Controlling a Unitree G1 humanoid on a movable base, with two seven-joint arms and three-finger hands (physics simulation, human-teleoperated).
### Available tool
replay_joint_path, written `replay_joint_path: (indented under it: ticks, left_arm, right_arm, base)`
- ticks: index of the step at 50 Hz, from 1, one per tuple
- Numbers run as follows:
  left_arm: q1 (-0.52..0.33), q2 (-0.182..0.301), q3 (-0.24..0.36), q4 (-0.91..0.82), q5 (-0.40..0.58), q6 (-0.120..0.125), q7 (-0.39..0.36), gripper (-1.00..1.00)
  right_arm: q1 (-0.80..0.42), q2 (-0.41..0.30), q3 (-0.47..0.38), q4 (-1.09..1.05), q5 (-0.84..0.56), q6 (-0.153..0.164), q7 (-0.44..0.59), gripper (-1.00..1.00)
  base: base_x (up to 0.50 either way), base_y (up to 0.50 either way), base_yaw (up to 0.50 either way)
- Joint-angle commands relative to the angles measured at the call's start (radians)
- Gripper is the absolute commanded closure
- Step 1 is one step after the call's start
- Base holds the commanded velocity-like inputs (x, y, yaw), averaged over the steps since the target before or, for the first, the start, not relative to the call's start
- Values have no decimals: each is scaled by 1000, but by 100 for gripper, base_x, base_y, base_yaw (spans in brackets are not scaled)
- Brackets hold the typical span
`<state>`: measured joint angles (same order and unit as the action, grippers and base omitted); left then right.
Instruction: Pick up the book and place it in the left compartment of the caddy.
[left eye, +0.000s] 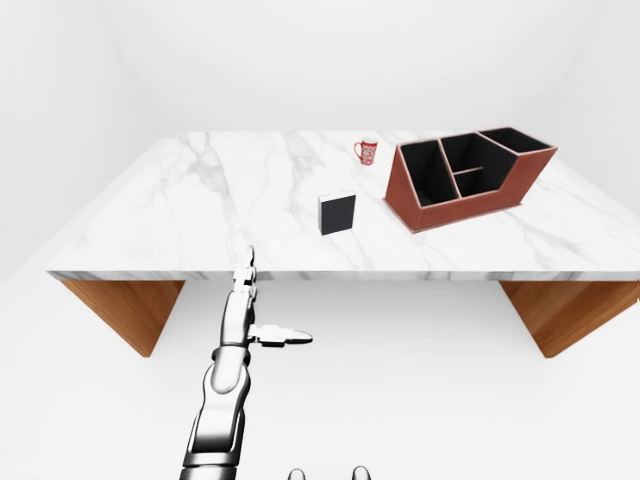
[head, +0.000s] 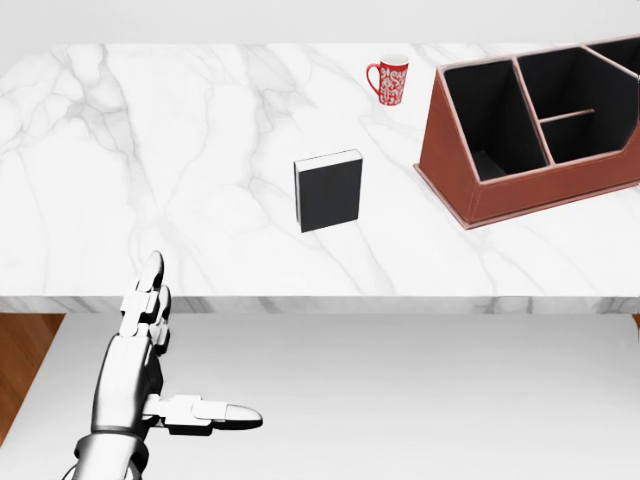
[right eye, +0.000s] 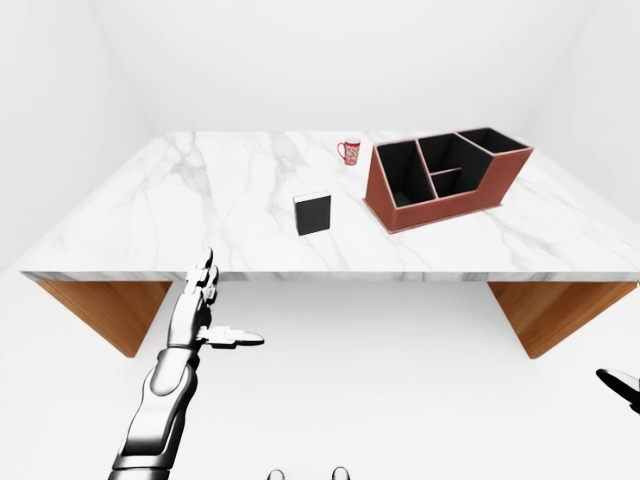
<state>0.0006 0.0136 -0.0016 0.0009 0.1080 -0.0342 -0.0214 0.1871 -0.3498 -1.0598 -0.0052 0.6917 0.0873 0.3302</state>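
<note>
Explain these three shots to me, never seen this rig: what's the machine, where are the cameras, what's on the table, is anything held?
These are simulator renders of a humanoid robot. All three cameras sit on its head: one head view looking down, plus a left-eye and right-eye pair showing nearly the same wider scene. The silver arm coming in from the left ends in its left hand, open with fingers together and thumb out, holding nothing and short of the marble table. Of the right hand only a dark tip shows at the right-eye view's edge. On the table are a black book, a red patterned mug and a brown caddy with dark compartments.
</note>
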Motion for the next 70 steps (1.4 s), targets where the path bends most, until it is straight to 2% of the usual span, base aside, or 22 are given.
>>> replay_joint_path:
  ticks: [1, 4, 6, 10, 17, 19, 20, 23, 26, 28, 33, 35, 40, 42, 49, 50, 51, 57, 59, 60, 62, 70]
  left_arm:
    - [-6, 1, 0, 14, 4, -6, 2, -100]
    - [-6, 1, 1, 15, 3, -7, 1, -100]
    - [-3, 1, 0, -2, 3, 7, 0, -100]
    - [-4, 0, 0, 6, 4, -1, 1, -100]
    - [2, 0, 0, -6, 2, 3, -2, -100]
    - [9, -1, -3, -36, 4, 25, -3, -100]
    - [10, -1, -3, -38, 4, 27, -4, -100]
    - [5, -1, -1, -16, 5, 10, 1, -100]
    - [8, -1, -1, -33, 3, 25, -2, -100]
    - [6, -1, 0, -17, 5, 11, 2, -100]
    - [3, 0, 3, -13, -2, 12, 0, -100]
    - [2, 0, 1, -2, 1, 3, 2, -100]
    - [-3, 1, 6, 2, -7, 4, 1, -100]
    - [-1, 1, 3, -8, -3, 13, 1, -100]
    - [-9, 2, 5, 23, -3, -10, 3, -100]
    - [-8, 2, 5, 22, -3, -10, 3, -100]
    - [-5, 2, 4, 5, -4, 2, 1, -100]
    - [-16, 4, 9, 36, -6, -17, 1, -100]
    - [-5, 1, 4, 5, -2, 4, 2, -100]
    - [-10, 2, 5, 22, -3, -10, 2, -100]
    - [-13, 3, 6, 33, -3, -18, 2, -100]
    - [-11, 3, 6, 25, -3, -14, 2, -100]
  right_arm:
    - [-4, 0, 8, 12, -7, 0, 3, -100]
    - [-2, 1, 10, 9, -5, 0, 1, -100]
    - [-2, 1, 10, 9, -6, 0, 2, -100]
    - [-2, 1, 10, 8, -6, 0, 2, -100]
    - [3, 4, 1, -6, -2, 0, 4, -100]
    - [5, 4, -2, -13, -1, 0, 1, -100]
    - [2, 4, -1, -8, -3, 0, 3, -100]
    - [8, 6, -9, -28, 4, 0, -2, -100]
    - [0, 6, -3, -6, -4, 0, 8, -100]
    - [2, 4, -3, -8, 0, 0, 7, -100]
    - [3, 5, -2, -5, 0, 0, 10, -100]
    - [1, 4, -1, -4, -1, 0, 7, -100]
    - [4, 5, 1, -9, 1, 0, 6, -100]
    - [0, 5, 3, 4, -3, 0, 11, -100]
    - [1, 6, 4, -1, -2, 0, 6, -100]
    - [-1, 5, 5, 5, -2, 0, 7, -100]
    - [6, 6, 1, -12, 4, 0, 2, -100]
    - [8, 5, -3, -25, 6, 0, -3, -100]
    - [-3, 5, 3, 2, -5, 0, 5, -100]
    - [-6, 3, 6, 10, -7, 0, 5, -100]
    - [-6, 1, 9, 15, -6, 0, 6, -100]
    - [-1, 1, 7, 2, -8, 0, 2, -100]
  base:
    - [0, 0, 21]
    - [0, 0, 21]
    - [0, 0, 21]
    - [0, 0, 21]
    - [0, 0, 22]
    - [0, 0, 21]
    - [0, 0, 21]
    - [0, 0, 21]
    - [0, 0, 21]
    - [0, 0, 21]
    - [0, 0, 21]
    - [0, 0, 21]
    - [0, 0, 21]
    - [0, 0, 21]
    - [0, 0, 21]
    - [0, 0, 22]
    - [0, 0, 21]
    - [0, 0, 21]
    - [0, 0, 21]
    - [0, 0, 21]
    - [0, 0, 21]
    - [0, 0, 7]
